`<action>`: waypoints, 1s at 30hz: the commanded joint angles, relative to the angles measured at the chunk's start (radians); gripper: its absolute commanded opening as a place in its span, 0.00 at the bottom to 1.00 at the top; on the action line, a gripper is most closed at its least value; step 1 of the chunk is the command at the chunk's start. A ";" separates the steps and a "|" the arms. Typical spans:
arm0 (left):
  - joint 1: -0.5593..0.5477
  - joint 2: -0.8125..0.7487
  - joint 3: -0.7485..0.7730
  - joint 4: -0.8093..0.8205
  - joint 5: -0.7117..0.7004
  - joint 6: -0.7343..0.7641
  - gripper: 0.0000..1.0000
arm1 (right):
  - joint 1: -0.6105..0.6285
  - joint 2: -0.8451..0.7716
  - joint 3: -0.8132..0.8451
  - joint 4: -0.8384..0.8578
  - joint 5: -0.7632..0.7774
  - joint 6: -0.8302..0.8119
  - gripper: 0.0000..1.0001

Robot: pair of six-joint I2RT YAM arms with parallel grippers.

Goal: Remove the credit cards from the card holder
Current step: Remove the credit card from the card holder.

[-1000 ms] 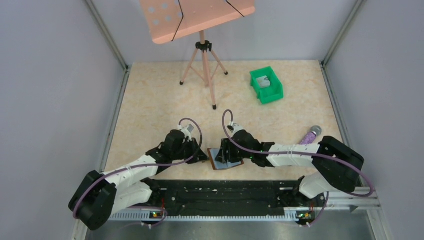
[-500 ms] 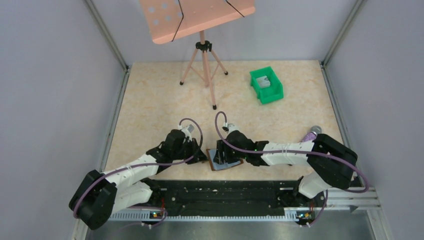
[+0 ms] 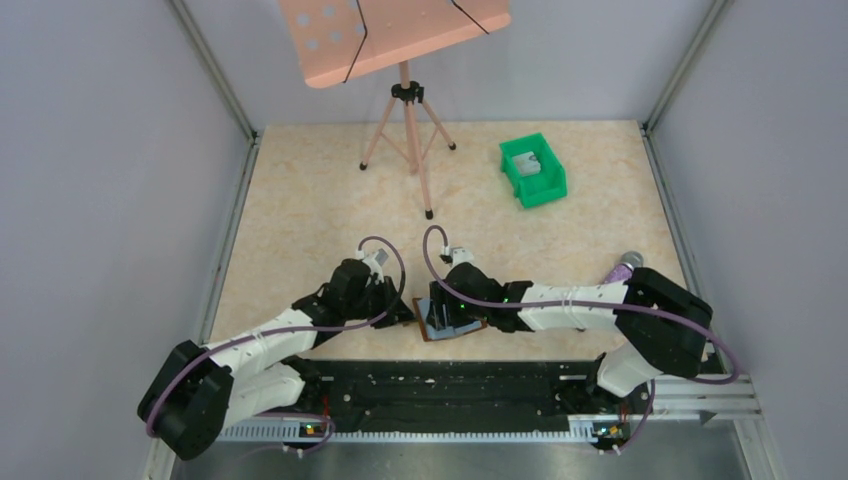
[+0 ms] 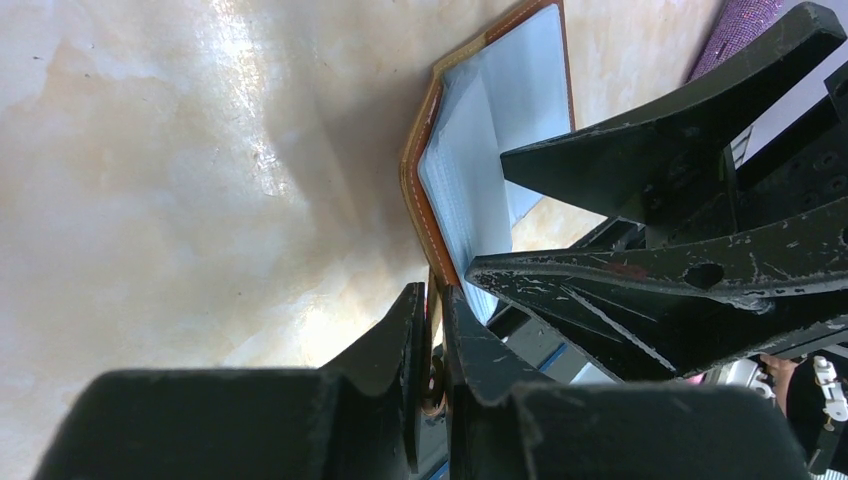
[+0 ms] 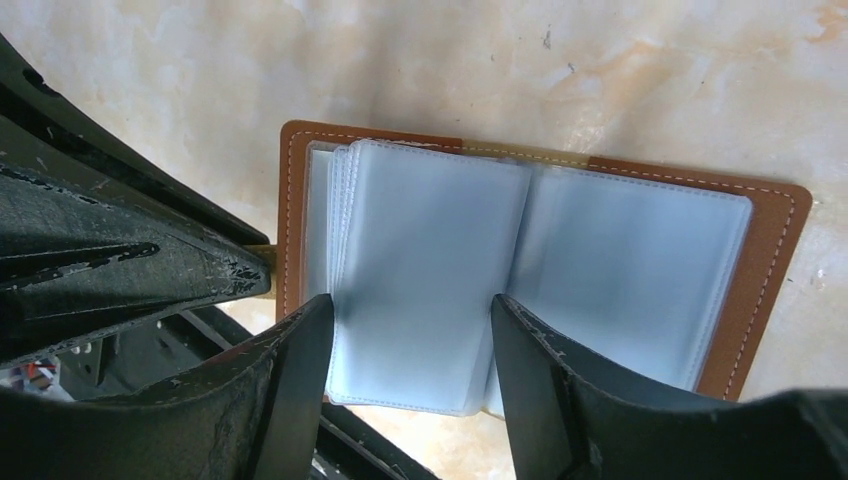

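The brown leather card holder (image 3: pixel 452 327) lies open near the table's front edge, its blue-grey sleeves up (image 5: pixel 620 250). My left gripper (image 3: pixel 408 313) is shut on the little brown side tab (image 4: pixel 432 295) at the holder's edge (image 4: pixel 480 150). My right gripper (image 3: pixel 447 314) is open just above the holder, its jaws either side of the left stack of sleeves (image 5: pixel 410 305). No credit card shows clearly inside the sleeves. A light grey flat piece (image 3: pixel 530 166) lies in the green bin.
The green plastic bin (image 3: pixel 534 170) stands at the back right. A pink music stand on a tripod (image 3: pixel 405 120) stands at the back centre. A purple cylinder (image 3: pixel 622 268) lies by my right arm. The black base rail (image 3: pixel 450 385) runs just in front of the holder.
My right gripper has moved a little left over the card holder. The left arm and the holder have stayed put.
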State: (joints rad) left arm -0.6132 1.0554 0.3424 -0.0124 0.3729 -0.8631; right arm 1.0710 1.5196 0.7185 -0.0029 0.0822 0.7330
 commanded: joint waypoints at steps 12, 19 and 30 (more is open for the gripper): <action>0.002 -0.032 0.030 -0.033 -0.029 0.022 0.00 | 0.021 -0.043 0.034 -0.087 0.110 -0.027 0.50; 0.003 -0.033 0.030 -0.041 -0.036 0.024 0.00 | 0.021 -0.078 0.023 -0.110 0.135 -0.023 0.47; 0.004 -0.040 0.033 -0.064 -0.051 0.026 0.00 | 0.018 -0.152 0.012 -0.189 0.238 -0.036 0.40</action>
State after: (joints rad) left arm -0.6132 1.0386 0.3424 -0.0811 0.3420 -0.8501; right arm 1.0817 1.4246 0.7330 -0.1654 0.2527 0.7124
